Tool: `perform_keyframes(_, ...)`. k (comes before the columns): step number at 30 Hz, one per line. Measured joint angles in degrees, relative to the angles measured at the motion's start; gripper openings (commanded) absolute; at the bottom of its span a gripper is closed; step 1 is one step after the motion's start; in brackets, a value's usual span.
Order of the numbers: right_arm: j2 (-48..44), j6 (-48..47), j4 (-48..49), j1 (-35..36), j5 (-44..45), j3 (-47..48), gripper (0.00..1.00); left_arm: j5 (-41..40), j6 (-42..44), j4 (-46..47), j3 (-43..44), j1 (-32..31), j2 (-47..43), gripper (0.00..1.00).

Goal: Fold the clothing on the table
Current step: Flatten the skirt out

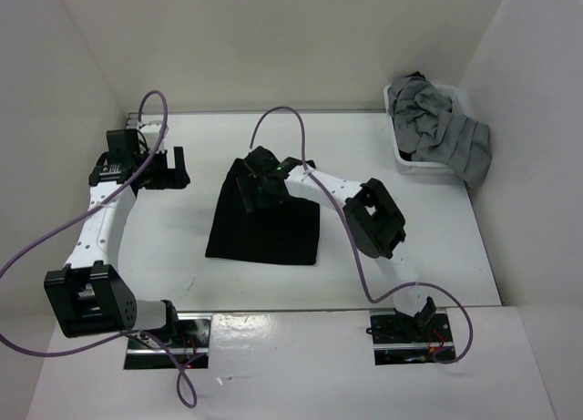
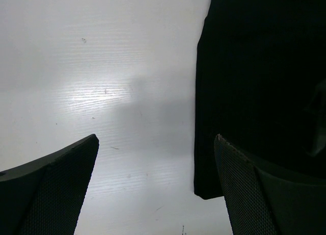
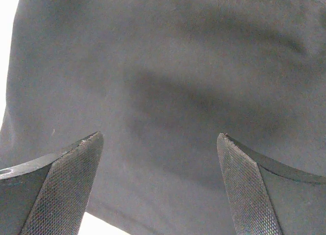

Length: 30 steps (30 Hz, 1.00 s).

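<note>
Centrally, the clothing (image 1: 264, 229) lies flat on the table (image 1: 437, 247) as a compact black trapezoid, narrower at its far edge. The right gripper (image 1: 260, 181) hangs over that far part, jaws spread wide with nothing between them. The left gripper (image 1: 173, 169) sits over bare table just beside the garment's left edge, equally wide and empty.

The step appears to be a release or a re-grasp. To do it well, the gripper should rise straight off so that its cross-hatched pads (image 3: 66, 184) do not drag the top layer. Any new pinch should take an edge through all its layers.

The fabric is matte, soft, shallowly rippled and unprinted, and the tabletop is matte white and faintly grained. Grey garments (image 1: 442, 133) slump from a white basket (image 1: 421, 168) at the far right.
</note>
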Motion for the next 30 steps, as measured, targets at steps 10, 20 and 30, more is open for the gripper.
perform_keyframes(10,4.9,3.8,0.2,-0.5,3.5,2.4,0.97,0.2,0.0,0.4,0.0,0.0,0.0,1.00)
perform_keyframes(20,5.4,4.9,0.2,-0.5,6.0,2.6,0.98,0.3,0.2,0.4,0.0,0.0,0.0,1.00)
perform_keyframes(30,5.7,5.5,0.2,-0.7,10.3,2.6,0.98,0.7,0.2,0.4,0.0,0.0,0.0,1.00)
